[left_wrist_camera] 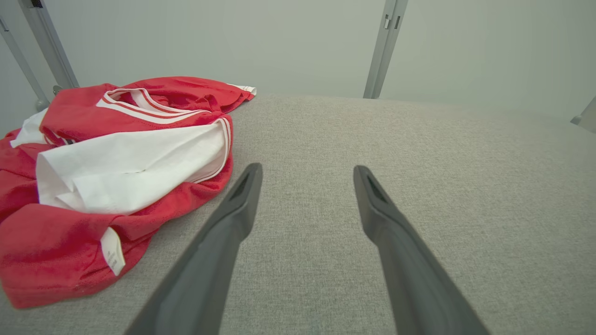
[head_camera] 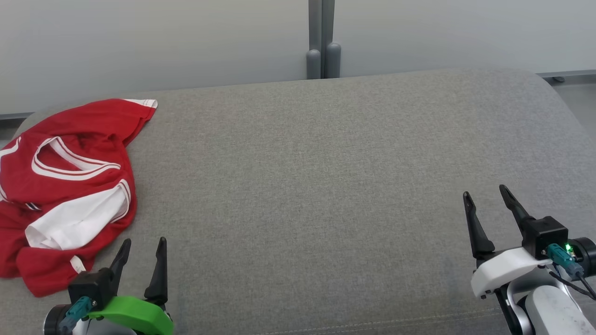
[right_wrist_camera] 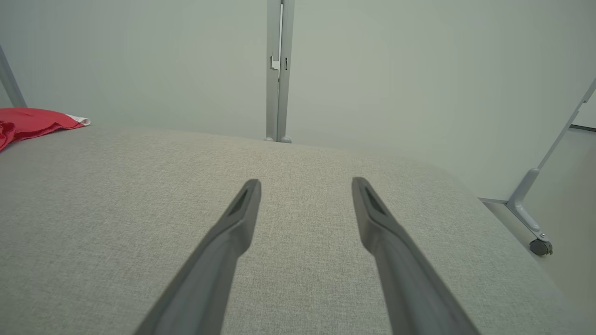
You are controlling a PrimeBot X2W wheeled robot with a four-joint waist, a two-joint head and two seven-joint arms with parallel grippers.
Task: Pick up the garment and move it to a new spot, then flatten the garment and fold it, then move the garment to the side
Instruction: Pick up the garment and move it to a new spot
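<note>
A red garment (head_camera: 65,186) with white panels and striped trim lies crumpled at the far left of the grey upholstered surface (head_camera: 326,186). My left gripper (head_camera: 144,244) hovers open near the front edge, just right of the garment's lower hem, with nothing between its fingers. In the left wrist view the garment (left_wrist_camera: 116,172) lies to the left of the open gripper (left_wrist_camera: 307,171). My right gripper (head_camera: 486,193) stands open and empty at the front right, far from the cloth. In the right wrist view the gripper (right_wrist_camera: 305,184) is open over bare fabric, and a red corner of the garment (right_wrist_camera: 32,122) peeks at the far left.
Pale partition panels stand behind the surface, joined by a grey post (head_camera: 322,42). The surface rounds off at its back right corner. A panel foot with a caster (right_wrist_camera: 540,246) stands on the floor to the right.
</note>
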